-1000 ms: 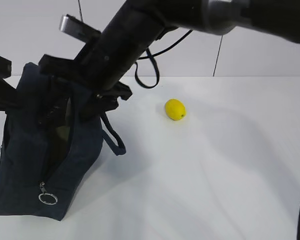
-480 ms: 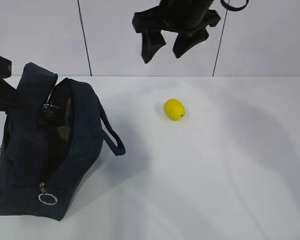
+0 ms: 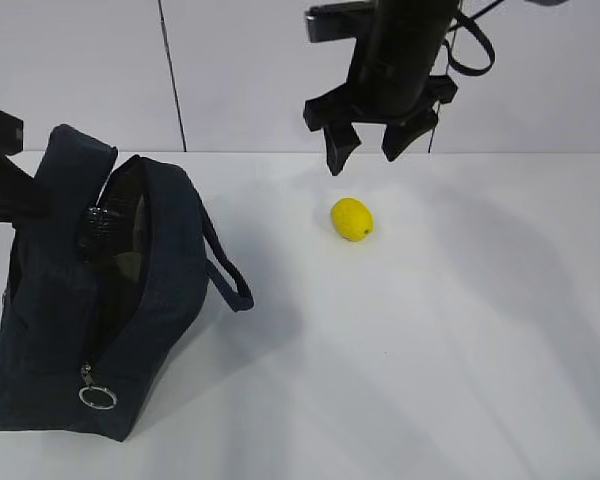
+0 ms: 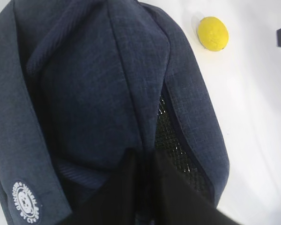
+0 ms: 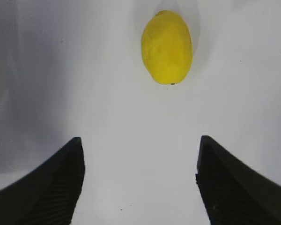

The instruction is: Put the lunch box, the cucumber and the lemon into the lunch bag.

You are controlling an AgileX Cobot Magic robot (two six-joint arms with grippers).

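Note:
The navy lunch bag (image 3: pixel 70 330) stands at the left with its zipper open; it fills the left wrist view (image 4: pixel 84 93). My left gripper (image 4: pixel 147 164) is shut on the bag's top fabric; in the exterior view its black body (image 3: pixel 0 170) shows at the bag's far left. The yellow lemon (image 3: pixel 351 219) lies on the white table right of the bag. My right gripper (image 3: pixel 372 150) hangs open and empty just above it. In the right wrist view the lemon (image 5: pixel 167 47) lies ahead of the open gripper (image 5: pixel 140 139). The lunch box and the cucumber are hidden.
A bag handle (image 3: pixel 225 275) loops out to the right toward the lemon. The silver ring pull (image 3: pixel 97 397) hangs at the bag's near end. The lemon also shows in the left wrist view (image 4: pixel 212 33). White table (image 3: pixel 460 350) spreads right and front.
My right arm came out of the bag's opening, swung up and right, and has now lowered over the lemon with its jaws open. The bag and the left gripper stayed put.

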